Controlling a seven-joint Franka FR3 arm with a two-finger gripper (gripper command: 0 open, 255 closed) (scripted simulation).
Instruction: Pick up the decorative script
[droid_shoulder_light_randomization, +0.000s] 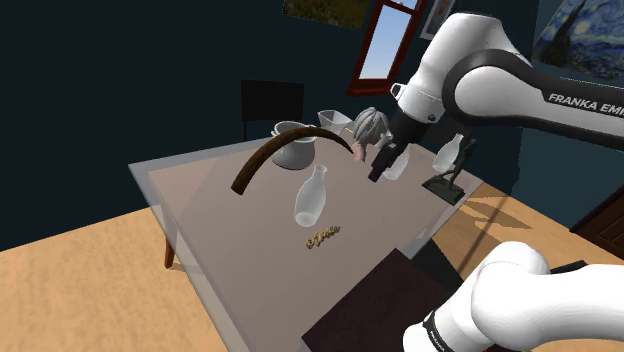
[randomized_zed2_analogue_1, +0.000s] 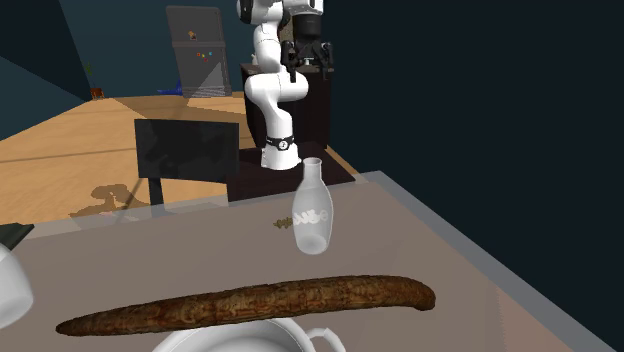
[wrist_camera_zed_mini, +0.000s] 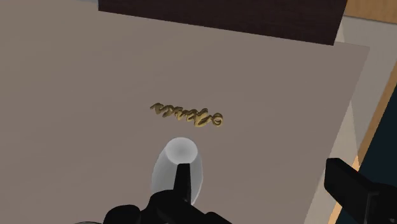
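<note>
The jaws stand apart, gripping nothing, up in the air above the clear bottle (wrist_camera_zed_mini: 180, 167). The gold script (wrist_camera_zed_mini: 188, 115) lies flat on the grey surface (wrist_camera_zed_mini: 76, 95), just beside that bottle, on the bottle's side facing the dark stand (wrist_camera_zed_mini: 222, 16).

On the table (droid_shoulder_light_randomization: 220, 225), the script (droid_shoulder_light_randomization: 323, 236) lies between the bottle (droid_shoulder_light_randomization: 311, 195) and the stand (droid_shoulder_light_randomization: 380, 300), near the bottle
</note>
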